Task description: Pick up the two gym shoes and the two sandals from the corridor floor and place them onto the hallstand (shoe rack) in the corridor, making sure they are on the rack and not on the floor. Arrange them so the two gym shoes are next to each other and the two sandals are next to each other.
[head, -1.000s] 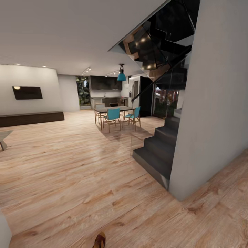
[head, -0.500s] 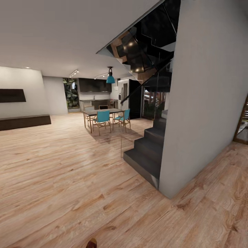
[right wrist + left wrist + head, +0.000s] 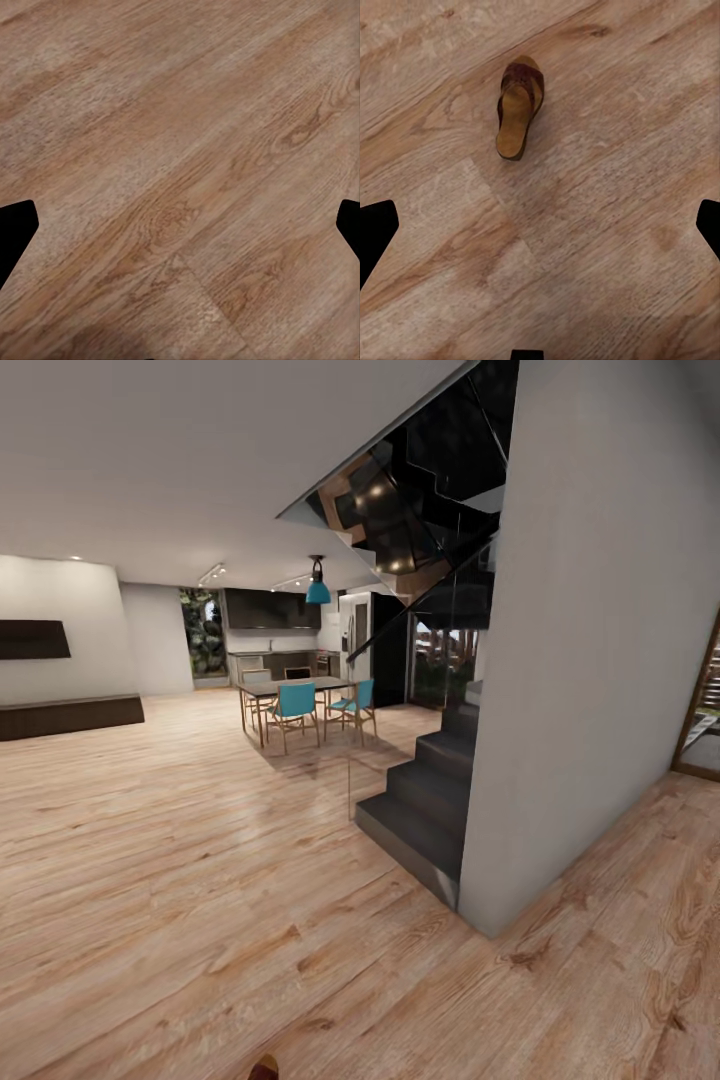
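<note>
One flat dark brown leather-look sandal (image 3: 518,109) with a glossy tan oval footbed is lying alone on the light brown wood-grain plank floor (image 3: 607,247), seen from the left wrist camera, well ahead of the left gripper (image 3: 540,225). The left fingers (image 3: 375,229) are showing as dark tips at opposite edges, spread wide, pinching nothing. A sliver of brown is peeking in at the bottom edge of the head view, probably the same sandal, too small to be sure. The right gripper (image 3: 180,225) is hanging over bare planks, fingers (image 3: 15,225) also spread wide and empty.

Further out, the head camera is looking across an open room: dark grey staircase (image 3: 430,800), pale grey wall (image 3: 590,660), wooden dining table with teal chairs (image 3: 298,705), teal pendant lamp (image 3: 318,592).

Judgement: approach step. To do it well, tilt the head down first, centre the sandal between the left fingers, align across its narrow width, then descend straight.
</note>
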Motion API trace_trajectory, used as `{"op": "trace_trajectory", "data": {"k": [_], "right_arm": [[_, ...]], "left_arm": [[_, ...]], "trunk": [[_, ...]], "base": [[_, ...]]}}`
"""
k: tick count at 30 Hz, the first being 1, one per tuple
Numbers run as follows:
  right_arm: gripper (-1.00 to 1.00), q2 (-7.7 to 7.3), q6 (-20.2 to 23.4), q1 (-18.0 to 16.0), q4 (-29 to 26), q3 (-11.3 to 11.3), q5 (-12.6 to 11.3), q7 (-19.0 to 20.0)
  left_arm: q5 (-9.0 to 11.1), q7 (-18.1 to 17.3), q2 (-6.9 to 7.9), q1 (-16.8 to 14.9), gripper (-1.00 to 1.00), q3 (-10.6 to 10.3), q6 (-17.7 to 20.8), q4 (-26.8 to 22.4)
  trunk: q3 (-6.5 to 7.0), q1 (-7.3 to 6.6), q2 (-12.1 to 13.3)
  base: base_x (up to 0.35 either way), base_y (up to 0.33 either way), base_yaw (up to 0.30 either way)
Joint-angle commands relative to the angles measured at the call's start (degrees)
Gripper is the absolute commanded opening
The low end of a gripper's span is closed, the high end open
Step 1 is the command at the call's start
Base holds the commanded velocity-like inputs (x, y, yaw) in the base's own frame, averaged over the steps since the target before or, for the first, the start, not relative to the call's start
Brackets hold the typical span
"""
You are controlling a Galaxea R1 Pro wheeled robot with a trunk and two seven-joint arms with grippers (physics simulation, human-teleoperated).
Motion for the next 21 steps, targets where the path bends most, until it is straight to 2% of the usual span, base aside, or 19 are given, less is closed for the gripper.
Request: {"op": "trace_trajectory", "data": {"k": [1, 21], "right_arm": [[1.0, 0.0, -0.16, -0.03, 0.05, 0.02, 0.01, -0.12], [1.0, 0.0, -0.1, -0.03, -0.11, 0.01, -0.21, -0.21]], "left_arm": [[0.01, 0.01, -0.01, 0.02, 1.0, 0.03, 0.38, -0.2], [0.1, 0.01, -0.18, 0.05, 1.0, -0.24, 0.55, -0.94]], "trunk": [[-0.05, 0.0, -0.03], [-0.05, 0.0, -0.03]], "base": [[0.0, 0.0, -0.003], [0.0, 0.0, 0.0]]}}
